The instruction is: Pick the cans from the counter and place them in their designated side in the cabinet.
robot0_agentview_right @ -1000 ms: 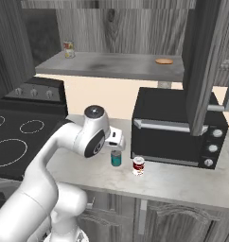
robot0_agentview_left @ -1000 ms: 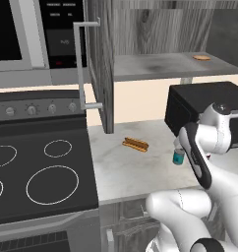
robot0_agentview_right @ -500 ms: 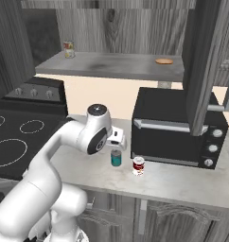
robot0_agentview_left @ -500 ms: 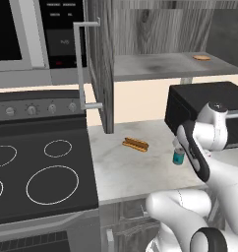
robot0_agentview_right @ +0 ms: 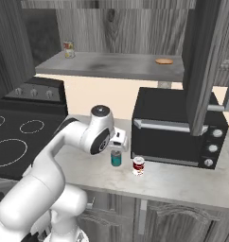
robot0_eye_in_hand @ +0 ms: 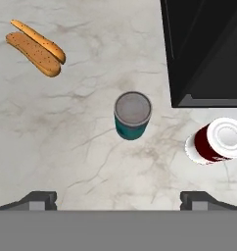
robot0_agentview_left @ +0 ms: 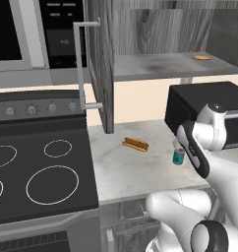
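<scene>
Teal and silver-topped, the nearer can stands upright at the middle of the hand view on the marbled tabletop, with the red can to its lower right, a little apart from it, and the hot dog well off at the upper left. In the right base view the teal can sits just below the end effector, the red can beside it at centre frame in front of the black oven. Both cans look rigid and light, with smooth, likely slippery walls, so a pinch across the round side wall at mid height, below the silver rim, seems the safest hold; they are narrow enough to tip if nudged off-centre. The end effector's fingers stand fully apart, holding nothing, at the lower corners of the hand view, wide on either side of the teal can. The cabinet hangs open at the top of the left base view, its grey shelf carrying a small flat brown item at the upper right. Compared with a second ago, the arm's wrist has swung slightly nearer over the teal can, while the cans, hot dog and cabinet door lie where they were; the jaws are as wide as before.
</scene>
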You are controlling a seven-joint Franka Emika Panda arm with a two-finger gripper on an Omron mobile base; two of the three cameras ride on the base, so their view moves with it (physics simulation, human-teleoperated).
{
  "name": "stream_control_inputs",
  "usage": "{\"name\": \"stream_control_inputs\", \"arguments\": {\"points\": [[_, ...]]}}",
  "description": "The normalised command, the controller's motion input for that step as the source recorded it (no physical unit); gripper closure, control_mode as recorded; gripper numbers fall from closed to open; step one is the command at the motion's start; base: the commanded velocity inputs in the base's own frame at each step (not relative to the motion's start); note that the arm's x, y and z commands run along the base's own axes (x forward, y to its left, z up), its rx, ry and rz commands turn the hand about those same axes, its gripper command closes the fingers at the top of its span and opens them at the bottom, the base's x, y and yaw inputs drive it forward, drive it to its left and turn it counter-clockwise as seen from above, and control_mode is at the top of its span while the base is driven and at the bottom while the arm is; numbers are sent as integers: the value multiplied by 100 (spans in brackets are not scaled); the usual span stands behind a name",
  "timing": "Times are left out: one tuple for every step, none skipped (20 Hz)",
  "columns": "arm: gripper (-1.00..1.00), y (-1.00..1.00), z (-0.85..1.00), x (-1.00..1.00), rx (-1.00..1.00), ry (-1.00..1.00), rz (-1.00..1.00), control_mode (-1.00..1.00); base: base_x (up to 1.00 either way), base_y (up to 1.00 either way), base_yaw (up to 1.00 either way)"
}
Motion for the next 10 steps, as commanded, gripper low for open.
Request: {"name": "stream_control_inputs", "arguments": {"points": [[-100, -1, -14, 4, 0, -1, 0, -100, 0, 0, 0], [-100, 0, -14, 4, 0, -2, 0, -100, 0, 0, 0], [-100, 0, -14, 4, 0, -1, 0, -100, 0, 0, 0], [-100, 0, -13, 4, 0, -1, 0, -100, 0, 0, 0], [-100, 0, -13, 4, 0, -1, 0, -100, 0, 0, 0], [-100, 0, -10, 5, 0, -1, 0, -100, 0, 0, 0], [-100, 0, -8, 5, 0, -1, 0, -100, 0, 0, 0], [-100, 0, -6, 6, 0, -2, 0, -100, 0, 0, 0], [-100, 0, -5, 8, 0, 0, 0, -100, 0, 0, 0], [-100, 0, -4, 8, 0, 0, 0, -100, 0, 0, 0]]}}
